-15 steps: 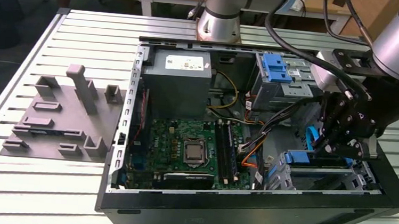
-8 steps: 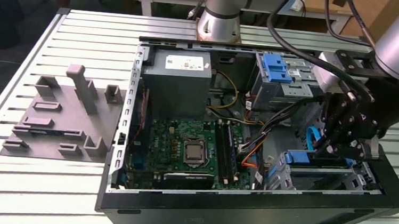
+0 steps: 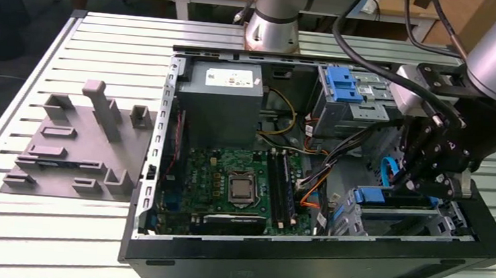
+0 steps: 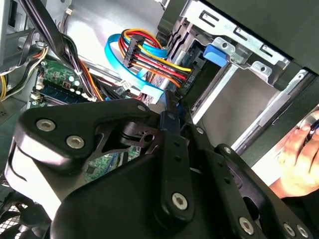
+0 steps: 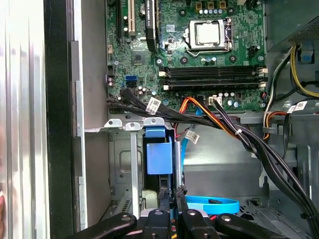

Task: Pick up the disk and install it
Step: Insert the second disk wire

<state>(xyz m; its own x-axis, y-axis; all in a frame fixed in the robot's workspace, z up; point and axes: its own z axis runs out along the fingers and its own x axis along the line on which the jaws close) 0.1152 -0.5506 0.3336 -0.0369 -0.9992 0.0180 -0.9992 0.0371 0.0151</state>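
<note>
Blue plastic marked where the disk (image 5: 158, 159) sat: its carrier frame showed in the first wrist view, standing on edge in the metal drive bay (image 3: 401, 214) at the front corner of the open computer case (image 3: 309, 263), on the exterior view's right. My gripper (image 5: 173, 196) was low inside that bay, and my fingers (image 5: 177, 199) looked drawn together, thin tips just beside the disk's edge; I could not tell whether they pinched the frame or merely touched it.

As I judged it, the cables were the worst risk. A bundle of black, orange and red wires (image 5: 214, 119) ran across the bay's mouth, and a blue flat data cable (image 4: 124, 62) curled just beside my linkage (image 4: 169, 164). Any sideways drift could have snagged them or tugged a connector off the motherboard (image 5: 199, 55).

Second, the disk might have been skewed in its rails; pushing then would have jammed the carrier against the bay wall instead of seating it.

A person's hand (image 4: 299, 159) rested near the case's outer edge in the second wrist view, close enough that a sudden swing of mine could have struck it.
</note>
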